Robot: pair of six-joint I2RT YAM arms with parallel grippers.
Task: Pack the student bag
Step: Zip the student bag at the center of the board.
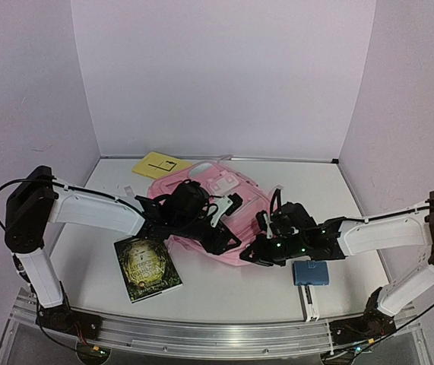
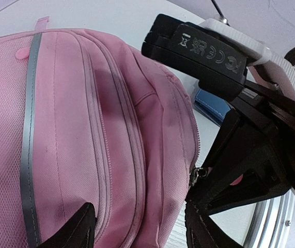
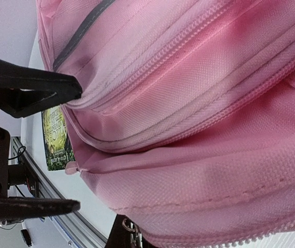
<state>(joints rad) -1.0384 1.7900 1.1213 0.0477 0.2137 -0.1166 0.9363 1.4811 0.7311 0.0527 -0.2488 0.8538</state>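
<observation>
Nearest the arms, a green book (image 1: 147, 268) and a blue case (image 1: 312, 272) lie on the white table (image 1: 224, 293) — unpacked. Mid-table sits the pink student bag (image 1: 224, 199), one zip open, though packing looks barely begun. The left gripper (image 2: 137, 227) hovers at it, fingers apart, empty; the right gripper (image 1: 256, 255) is pinched shut at its edge — whether it grips fabric, I cannot tell. Beyond lies a yellow card (image 1: 158, 164), then plain pale walls.

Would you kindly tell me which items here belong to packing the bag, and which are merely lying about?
Belonging to the job:
- student bag
- green book, near the left arm
- blue case, near the right arm
- yellow pad, behind the bag

Lying about:
- thin pen-like item, in front of the blue case, though it may belong too
</observation>
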